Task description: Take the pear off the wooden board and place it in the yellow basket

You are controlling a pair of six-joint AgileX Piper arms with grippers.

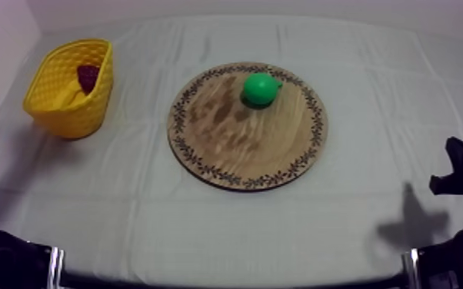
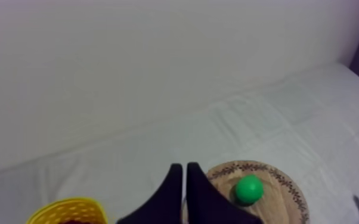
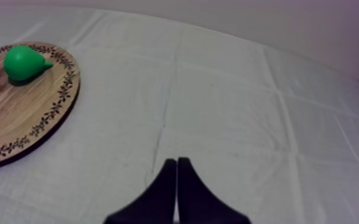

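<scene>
Pear, green toy, lying on the upper right part of round wooden board with patterned rim, mid-frame. Not yet grasped: lift, carry and drop all left. Yellow woven basket at upper left, well apart, holding small red fruit. Left pincer pressed into narrow wedge, empty, between basket and board. Right pincer likewise closed, empty, over bare desk.

Overhead camera slants down; both wrist cameras, lower, share the board

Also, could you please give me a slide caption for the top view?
Green pear on the round wooden board, the yellow basket standing apart.
</scene>
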